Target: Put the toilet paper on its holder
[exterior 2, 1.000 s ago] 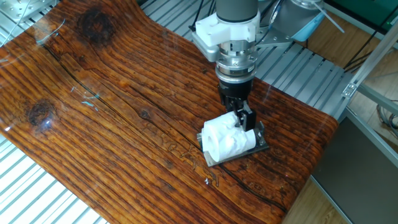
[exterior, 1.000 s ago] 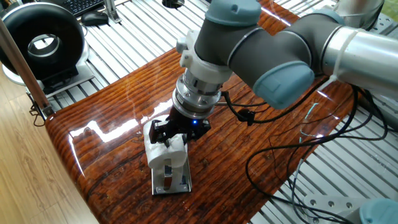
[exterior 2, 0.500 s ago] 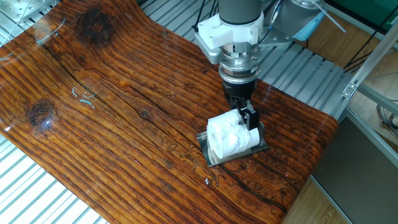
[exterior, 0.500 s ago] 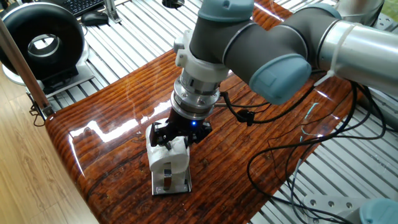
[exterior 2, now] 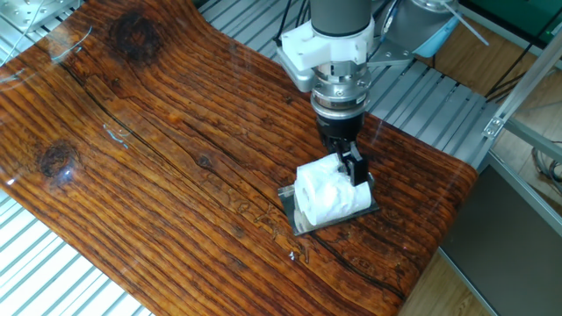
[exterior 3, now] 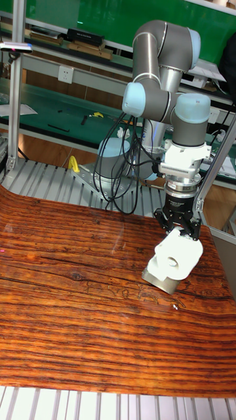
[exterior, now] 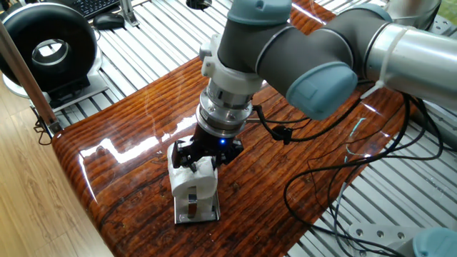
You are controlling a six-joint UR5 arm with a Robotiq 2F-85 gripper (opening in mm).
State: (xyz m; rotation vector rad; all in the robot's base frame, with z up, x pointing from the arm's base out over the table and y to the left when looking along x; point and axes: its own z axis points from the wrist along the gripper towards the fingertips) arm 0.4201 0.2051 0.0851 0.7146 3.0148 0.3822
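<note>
Glossy red-brown wood grain covers the surface [exterior 2: 158,140], which carries the holder and the roll. White and softly crumpled, the toilet paper [exterior 2: 327,191] shows a small dark hole in its end face in the tall fixed view and sits on the holder [exterior 2: 303,226], a shiny chrome plate near the surface's edge. The gripper [exterior 2: 349,165] is closed on the toilet paper, its black fingers [exterior: 187,154] pressed against the roll's top. Compared with a second ago, roll and gripper have shifted slightly further over the plate; over the last half second both moved slightly.
</note>
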